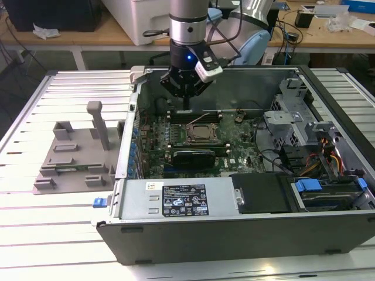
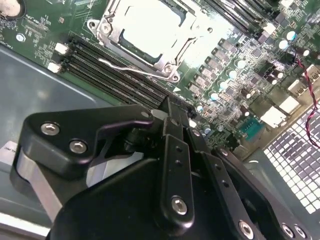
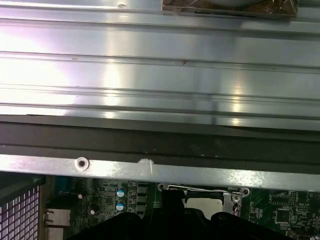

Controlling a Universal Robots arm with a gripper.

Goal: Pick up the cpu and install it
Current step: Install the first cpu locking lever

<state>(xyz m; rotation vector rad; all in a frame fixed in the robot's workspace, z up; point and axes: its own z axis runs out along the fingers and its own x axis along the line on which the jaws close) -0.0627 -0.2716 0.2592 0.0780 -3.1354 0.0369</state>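
Gripper (image 1: 186, 100) above motherboard, at 12 o'clock of socket frame (image 1: 195, 134); jaws shut, empty. CPU (image 2: 151, 31) apparently seated. Advisable: descend vertically, avoid lever (image 2: 131, 68).

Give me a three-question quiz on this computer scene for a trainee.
1. In the exterior view, where does the grey plate with posts lie relative to the computer case? A) to the exterior view's left of it B) to the exterior view's right of it C) inside it
2. True or false: the pincer hangs over the grey plate.
3. Fill in: the pincer hangs over the green circuit ____ inside the computer case.
Key: 1 A; 2 false; 3 board.
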